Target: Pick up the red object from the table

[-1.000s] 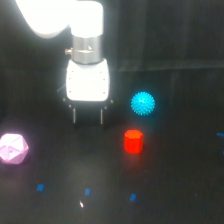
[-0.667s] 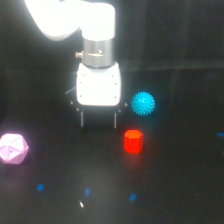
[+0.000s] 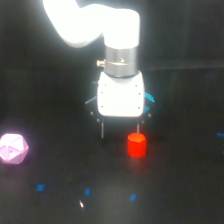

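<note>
Since the earlier frames the white arm had swung toward the exterior view's right, covering most of the cyan spiky ball (image 3: 149, 96). The small red stubby cylinder (image 3: 136, 145) stood on the black table (image 3: 190, 190), just below the spread-open gripper (image 3: 121, 131), under its right finger. A pink faceted polyhedron (image 3: 13, 148) sat far left.

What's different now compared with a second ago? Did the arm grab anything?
The gripper has swung toward the exterior view's right, ending just behind the red object and mostly hiding the cyan spiky ball. Nothing has been grabbed. The red object shifted slightly and the pink polyhedron stayed put on the table.
</note>
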Robot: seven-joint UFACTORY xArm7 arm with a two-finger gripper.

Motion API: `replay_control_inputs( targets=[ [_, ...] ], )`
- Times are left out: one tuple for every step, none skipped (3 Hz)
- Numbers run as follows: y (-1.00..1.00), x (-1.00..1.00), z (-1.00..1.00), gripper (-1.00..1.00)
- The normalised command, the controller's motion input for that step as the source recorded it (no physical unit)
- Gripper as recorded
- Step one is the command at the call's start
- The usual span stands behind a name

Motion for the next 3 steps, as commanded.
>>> replay_control_inputs(
  targets=[
    [-1.0, 0.48, -0.41, 0.38],
    [-0.82, 0.91, -0.21, -0.13],
    [0.4, 0.05, -0.46, -1.0]
  ],
)
